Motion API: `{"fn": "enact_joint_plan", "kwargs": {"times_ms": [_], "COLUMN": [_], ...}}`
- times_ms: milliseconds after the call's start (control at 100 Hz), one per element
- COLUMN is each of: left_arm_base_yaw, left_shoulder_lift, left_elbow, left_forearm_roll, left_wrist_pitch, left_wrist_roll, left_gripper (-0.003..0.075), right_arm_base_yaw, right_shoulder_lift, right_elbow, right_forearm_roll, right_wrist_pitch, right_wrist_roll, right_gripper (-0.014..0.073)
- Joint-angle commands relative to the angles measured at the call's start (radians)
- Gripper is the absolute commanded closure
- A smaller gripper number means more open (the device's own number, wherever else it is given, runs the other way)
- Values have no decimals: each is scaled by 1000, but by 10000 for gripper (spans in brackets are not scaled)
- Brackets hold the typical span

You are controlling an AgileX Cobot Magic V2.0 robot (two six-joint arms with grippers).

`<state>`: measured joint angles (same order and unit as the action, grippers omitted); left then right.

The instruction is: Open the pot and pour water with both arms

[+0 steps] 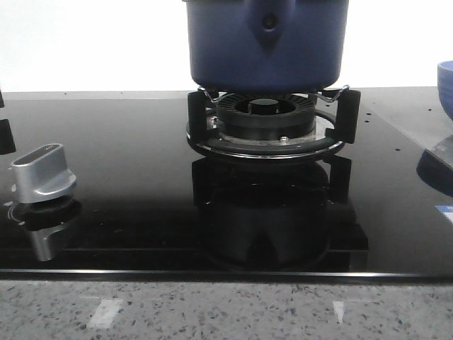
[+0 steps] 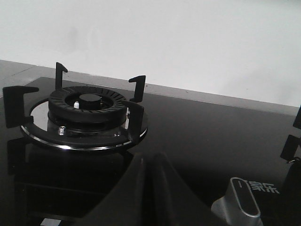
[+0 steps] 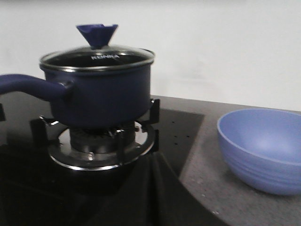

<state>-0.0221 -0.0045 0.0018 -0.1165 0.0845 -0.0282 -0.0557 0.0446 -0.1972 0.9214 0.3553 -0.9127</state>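
The dark blue pot (image 1: 265, 42) stands on a gas burner (image 1: 265, 124) at the back centre, its top cut off in the front view. In the right wrist view the pot (image 3: 103, 96) carries a glass lid (image 3: 97, 57) with a blue knob (image 3: 97, 34), and its long handle (image 3: 28, 84) sticks out sideways. My right gripper (image 3: 151, 159) is shut and empty, low in front of this burner, apart from the pot. My left gripper (image 2: 149, 157) is shut and empty, near a second, bare burner (image 2: 87, 110). Neither gripper shows in the front view.
A light blue bowl (image 3: 263, 148) sits on the grey counter to the right of the pot, and its edge shows in the front view (image 1: 446, 88). A silver stove knob (image 1: 44, 172) stands on the black glass hob at the left, close to my left gripper (image 2: 241, 202).
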Motion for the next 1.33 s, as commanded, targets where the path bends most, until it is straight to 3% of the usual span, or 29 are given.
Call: {"fn": "enact_joint_plan", "kwargs": {"times_ms": [0, 80, 150, 300, 380, 570, 1320], "left_arm_base_yaw": [2, 2, 2, 2, 2, 2, 2], "left_shoulder_lift": [-27, -27, -27, -27, -27, -27, -27], "left_elbow": [31, 31, 31, 31, 31, 31, 31], "left_forearm_roll": [-10, -10, -10, -10, -10, -10, -10], "left_wrist_pitch": [-71, -71, -71, -71, -71, -71, -71], "left_wrist_roll": [-7, -7, -7, -7, -7, -7, -7], "left_gripper": [741, 741, 741, 741, 741, 741, 741], "right_arm_base_yaw": [1, 1, 1, 1, 1, 1, 1], "right_shoulder_lift": [10, 10, 10, 10, -12, -75, -75], "right_elbow": [-21, 15, 70, 210, 233, 235, 235], "right_forearm_roll": [-253, -620, -811, -912, -955, -973, -978], "right_wrist_pitch": [-121, -220, -324, -476, -405, -259, -235], "right_wrist_roll": [262, 590, 772, 935, 1006, 1013, 1013], "right_gripper": [660, 661, 660, 660, 660, 660, 660]}}
